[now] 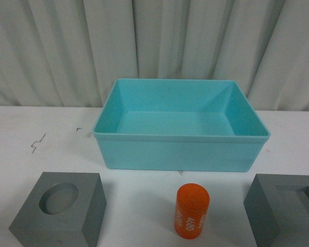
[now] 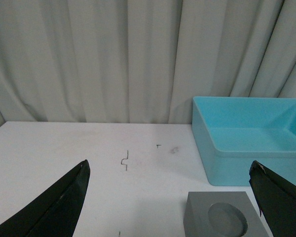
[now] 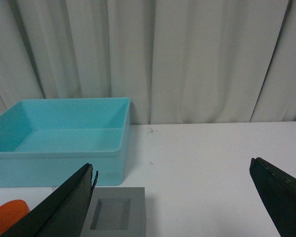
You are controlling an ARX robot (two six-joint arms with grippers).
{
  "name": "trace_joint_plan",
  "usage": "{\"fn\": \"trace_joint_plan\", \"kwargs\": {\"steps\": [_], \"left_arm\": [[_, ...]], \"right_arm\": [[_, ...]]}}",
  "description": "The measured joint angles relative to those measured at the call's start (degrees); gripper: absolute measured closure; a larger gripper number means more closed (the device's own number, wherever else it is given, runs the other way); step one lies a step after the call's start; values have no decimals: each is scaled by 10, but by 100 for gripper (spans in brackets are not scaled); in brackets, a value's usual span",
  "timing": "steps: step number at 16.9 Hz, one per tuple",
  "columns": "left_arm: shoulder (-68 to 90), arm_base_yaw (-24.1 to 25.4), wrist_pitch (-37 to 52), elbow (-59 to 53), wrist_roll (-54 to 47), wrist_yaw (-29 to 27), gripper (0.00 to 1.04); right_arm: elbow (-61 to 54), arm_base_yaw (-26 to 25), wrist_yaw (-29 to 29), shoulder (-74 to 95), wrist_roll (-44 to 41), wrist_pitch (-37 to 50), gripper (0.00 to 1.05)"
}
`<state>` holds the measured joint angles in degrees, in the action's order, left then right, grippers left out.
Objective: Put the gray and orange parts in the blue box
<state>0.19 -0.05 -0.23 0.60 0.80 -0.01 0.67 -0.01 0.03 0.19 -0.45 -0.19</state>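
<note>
We see a white table before a pale pleated curtain, and by our reading the task has not yet begun. The blue box sits at the far middle of the table and is empty, its floor bare. All three parts rest on the table on the near side of the box, in a row and well apart from one another. The gray cube with the round recess is at near left. The orange cylinder, which has white digits and seems to stand on end, is in the middle. The gray cube with the square recess is at near right, partly cut off by the picture's edge. Neither arm shows in the front view. In the wrist views, our left gripper has its jaws spread wide and grasps nothing, and the round-recess cube shows low down, close to it. Our right gripper is likewise spread and bare, close to the square-recess cube. We judge the step in hand to be the first pick. The next move calls for lowering a gripper squarely over one part, closing on opposite faces, then lifting it clear of the box rim before letting go inside.
</note>
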Motion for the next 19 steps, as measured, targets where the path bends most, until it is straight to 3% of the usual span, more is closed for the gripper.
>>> {"fn": "trace_joint_plan", "kwargs": {"steps": [19], "left_arm": [[0, 0, 0, 0, 0, 0, 7]], "right_arm": [[0, 0, 0, 0, 0, 0, 6]]}}
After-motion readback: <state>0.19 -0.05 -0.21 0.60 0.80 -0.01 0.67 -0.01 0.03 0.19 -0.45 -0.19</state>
